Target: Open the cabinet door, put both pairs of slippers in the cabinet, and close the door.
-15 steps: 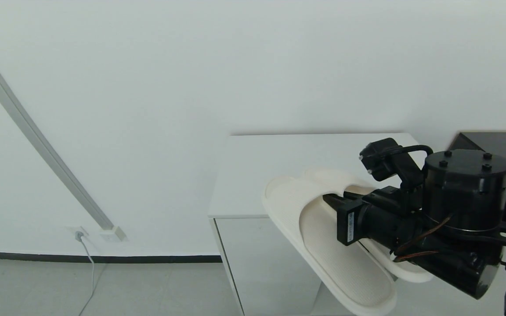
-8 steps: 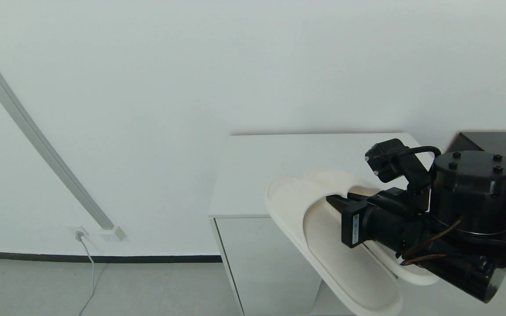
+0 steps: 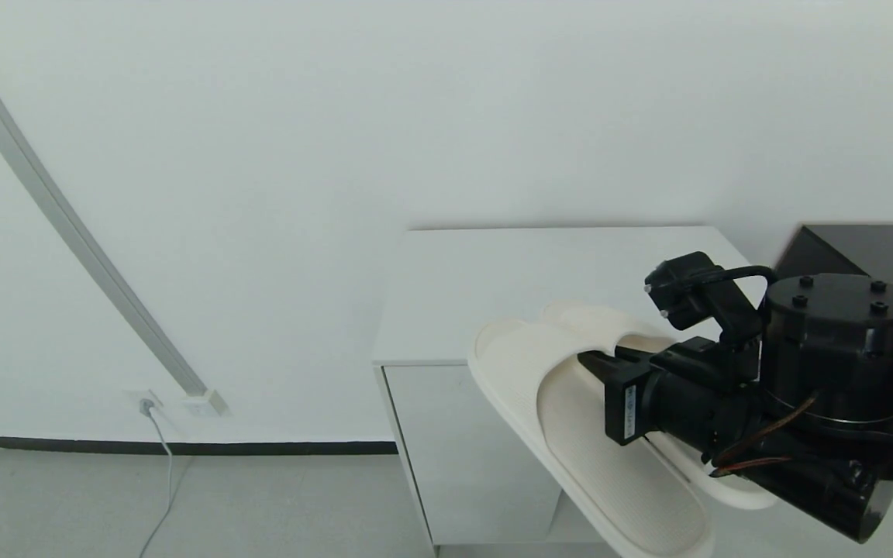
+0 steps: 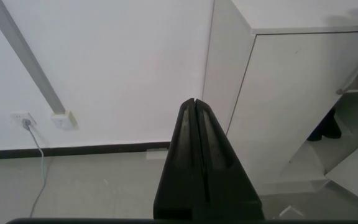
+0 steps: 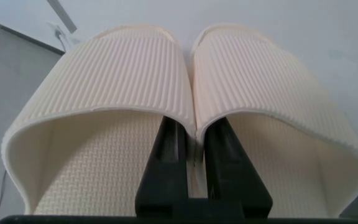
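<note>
White wall with a white cabinet standing against it. A pair of cream slippers is held side by side in the air before the cabinet's upper front edge, tilted, toes higher than heels. Right gripper: one finger lies under each strap, pinching the two adjoining strap walls between them. Left gripper: fingers pressed together, pointing toward the cabinet's corner, apart from it. A socket with a cable sits low on the wall.

The right arm extends forward at the right, and the right end effector is clamped on the adjoining straps of a pair of slippers. The left end effector has its fingers pressed flat together.
</note>
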